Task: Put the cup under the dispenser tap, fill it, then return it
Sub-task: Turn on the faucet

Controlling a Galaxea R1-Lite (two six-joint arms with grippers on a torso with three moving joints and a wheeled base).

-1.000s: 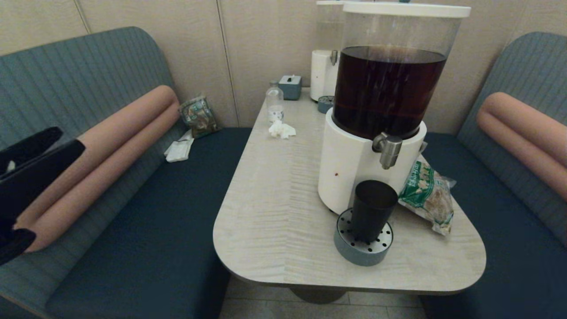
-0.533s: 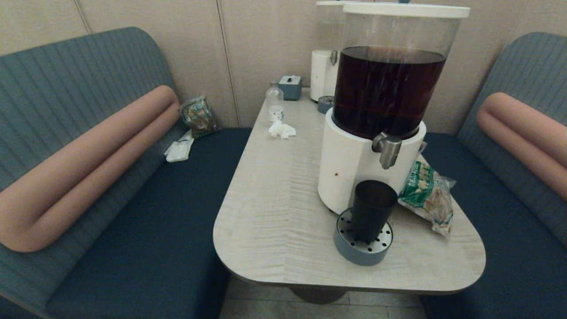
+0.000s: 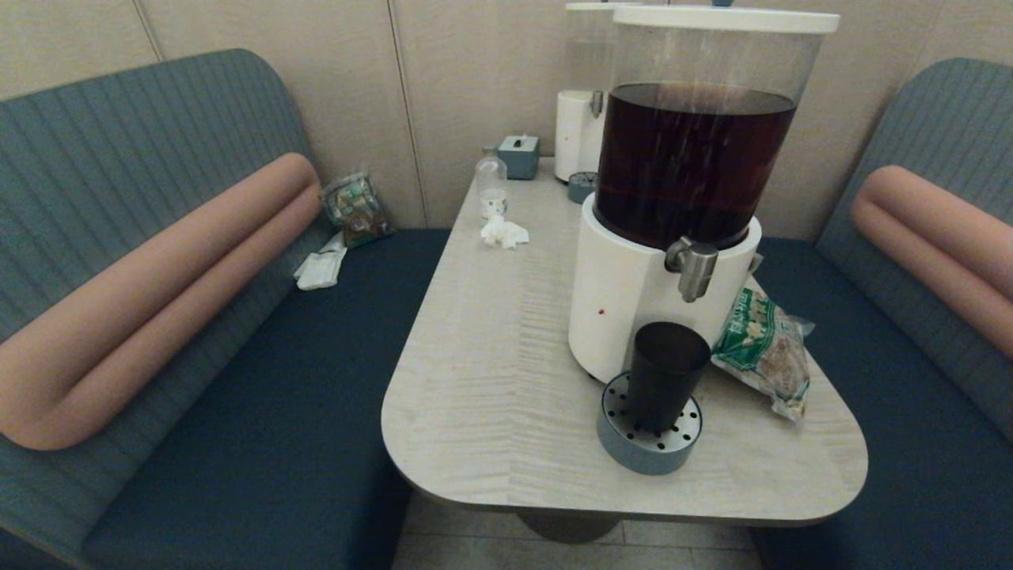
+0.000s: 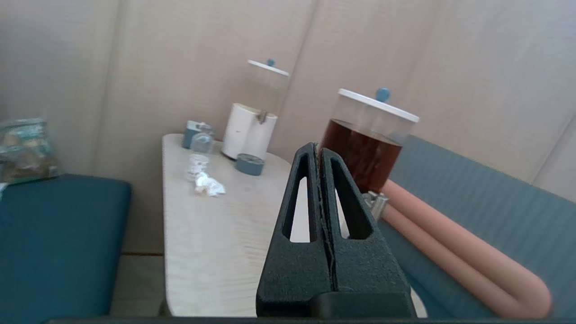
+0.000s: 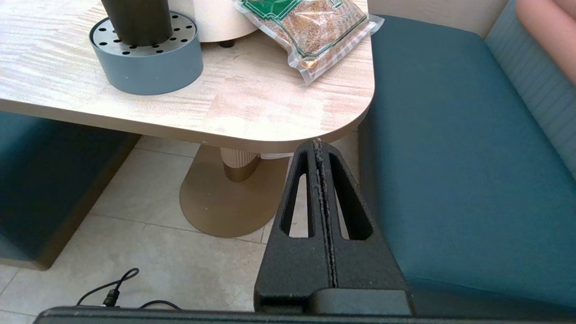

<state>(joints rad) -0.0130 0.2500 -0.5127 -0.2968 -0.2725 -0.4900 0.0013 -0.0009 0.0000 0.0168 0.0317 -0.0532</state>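
The black cup (image 3: pixel 665 374) stands upright on a round grey-blue drip tray (image 3: pixel 647 443), right below the silvery dispenser tap (image 3: pixel 694 267) of the big dispenser (image 3: pixel 688 158) holding dark brown liquid. In the right wrist view only the lower part of the cup (image 5: pixel 135 20) shows, on that drip tray (image 5: pixel 146 58). Neither arm shows in the head view. My left gripper (image 4: pixel 319 150) is shut and empty, off the table's left side, pointing toward the dispenser. My right gripper (image 5: pixel 317 143) is shut and empty, low beside the table's near right corner, above the floor.
A green snack bag (image 3: pixel 764 348) lies right of the dispenser. A small clear bottle (image 3: pixel 491 186), a crumpled tissue (image 3: pixel 503 232), a smaller white dispenser (image 3: pixel 576 131) and a small blue box (image 3: pixel 518 154) sit at the table's far end. Benches flank the table (image 3: pixel 491 380).
The left gripper, seen at the head view's left edge a second ago, has left that view. The cup and dispenser have not moved.
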